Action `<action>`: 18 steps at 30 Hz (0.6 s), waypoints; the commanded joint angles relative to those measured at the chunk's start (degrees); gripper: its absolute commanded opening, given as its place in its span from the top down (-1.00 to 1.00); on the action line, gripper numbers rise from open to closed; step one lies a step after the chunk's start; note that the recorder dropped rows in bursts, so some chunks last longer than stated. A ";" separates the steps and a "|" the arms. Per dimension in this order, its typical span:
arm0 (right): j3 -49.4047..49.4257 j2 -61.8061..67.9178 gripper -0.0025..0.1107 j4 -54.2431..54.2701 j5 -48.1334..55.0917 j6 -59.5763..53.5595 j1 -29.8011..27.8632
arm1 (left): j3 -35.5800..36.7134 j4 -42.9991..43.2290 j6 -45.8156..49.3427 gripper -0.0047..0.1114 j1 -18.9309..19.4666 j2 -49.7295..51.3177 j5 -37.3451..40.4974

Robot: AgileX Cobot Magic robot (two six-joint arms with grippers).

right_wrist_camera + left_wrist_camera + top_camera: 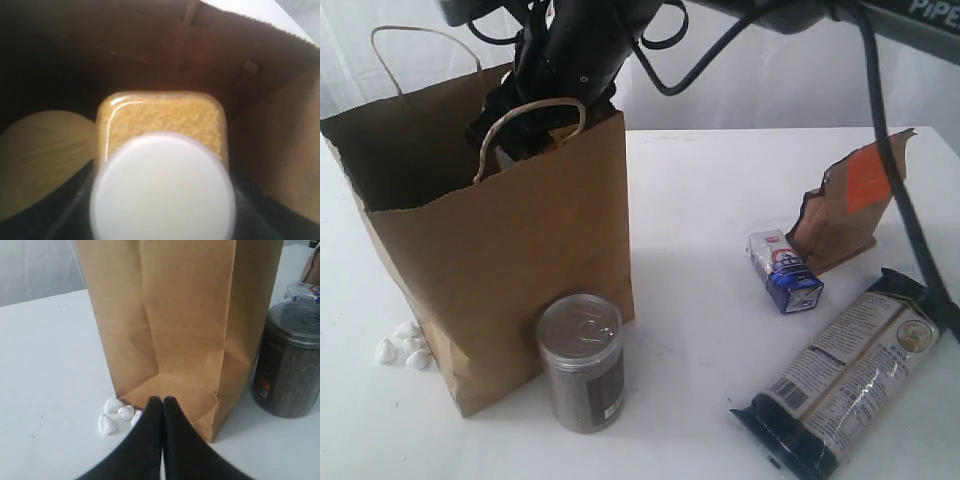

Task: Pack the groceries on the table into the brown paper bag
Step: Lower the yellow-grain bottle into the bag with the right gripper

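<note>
My right end effector [160,202] gripping white-capped yellow-grain bottle [162,125] inside brown paper bag [510,240], left end effector [162,404] closed, silver pull-tab can [581,365] at bag's 5 o'clock

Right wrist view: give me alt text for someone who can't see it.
Seen from above, a white-capped yellow-grain bottle is held between the dark fingers of the right tool, inside the brown paper bag. A round olive lid shows beside it in the bag.

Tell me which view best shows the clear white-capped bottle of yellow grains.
The right wrist view: the white-capped yellow-grain bottle fills it, cap toward the camera, inside the brown paper bag. The exterior view shows only a glimpse of the bottle, and the left wrist view only the bag's outside.
</note>
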 commanded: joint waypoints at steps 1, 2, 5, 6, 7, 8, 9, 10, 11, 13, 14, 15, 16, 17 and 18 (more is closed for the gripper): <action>-1.03 0.62 0.96 -1.01 -1.59 1.42 -0.21 | 0.21 0.12 -0.51 0.92 -0.32 -0.33 0.09; -1.03 0.78 0.96 -2.23 -1.10 2.31 -0.21 | 0.21 0.12 -0.51 0.92 -0.32 -0.33 0.06; -1.03 1.06 0.96 -4.60 -0.48 4.68 -0.21 | 0.21 0.12 -0.51 0.92 -0.32 -0.33 0.06; -1.03 1.06 0.96 -4.61 -0.48 5.24 -0.21 | 0.21 0.12 -0.51 0.92 -0.32 -0.33 0.06; -1.03 1.06 0.96 -4.61 -0.48 5.27 -0.21 | 0.21 0.12 -0.51 0.92 -0.32 -0.33 0.06; -1.03 1.06 0.96 -4.61 -0.36 5.76 -0.21 | 0.21 0.12 -0.51 0.92 -0.32 -0.33 0.06; -1.03 1.16 0.96 -4.61 -0.05 5.87 -0.21 | 0.21 0.12 -0.51 0.92 -0.32 -0.33 0.06; -1.03 1.29 0.96 -4.46 0.37 5.87 -0.21 | 0.21 0.12 -0.51 0.92 -0.32 -0.33 0.06; -1.03 1.77 0.96 -4.10 1.06 5.87 -0.21 | 0.21 0.12 -0.51 0.92 -0.32 -0.33 0.06; -1.03 2.38 0.96 -3.15 3.25 5.87 -0.21 | 0.21 0.12 -0.51 0.92 -0.32 -0.33 0.06; -1.03 2.83 0.95 -2.74 4.62 5.87 -0.21 | 0.21 0.12 -0.51 0.92 -0.32 -0.33 0.06; -1.03 3.06 0.94 -2.35 5.81 5.87 -0.21 | 0.21 0.12 -0.51 0.92 -0.32 -0.33 0.06; -1.03 3.37 0.90 -2.06 6.69 5.87 -0.21 | 0.21 0.12 -0.51 0.92 -0.32 -0.33 0.06; -1.03 3.49 0.83 -1.90 7.07 5.87 -0.21 | 0.21 0.12 -0.51 0.92 -0.32 -0.33 0.06; -1.03 3.63 0.75 -1.78 7.08 5.87 -0.21 | 0.21 0.12 -0.51 0.92 -0.32 -0.33 0.06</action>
